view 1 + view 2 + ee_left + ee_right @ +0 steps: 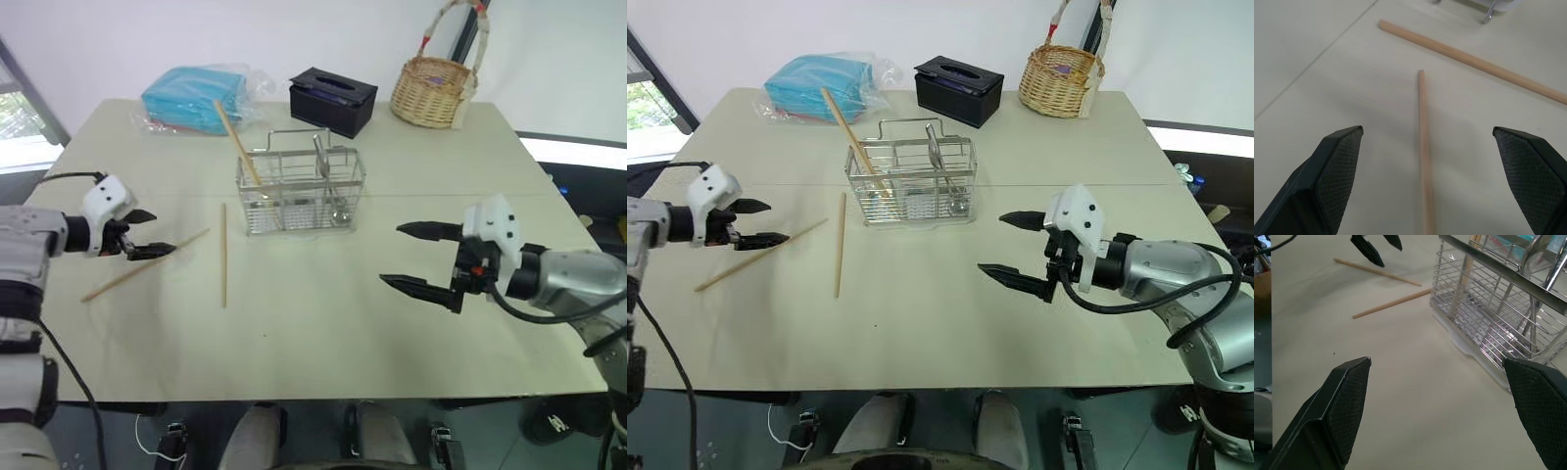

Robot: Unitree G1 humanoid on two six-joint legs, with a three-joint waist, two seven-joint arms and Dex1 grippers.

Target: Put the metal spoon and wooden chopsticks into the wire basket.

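Note:
The wire basket [301, 191] stands at mid-table. One wooden chopstick [238, 145] leans inside its left end, and the metal spoon [937, 157] stands in it further right. Two more chopsticks lie on the table left of the basket: one straight [223, 255], one slanted [147, 264]. My left gripper [162, 232] is open, low over the slanted chopstick [1422, 147], which runs between its fingers. My right gripper [392, 255] hangs open and empty above the table, right of the basket and nearer the front; the basket [1498, 318] lies ahead of it.
At the back of the table sit a blue packet in clear plastic [196, 98], a black tissue box [333, 101] and a round wicker basket [436, 88]. The table's front edge [313, 399] runs close below both arms.

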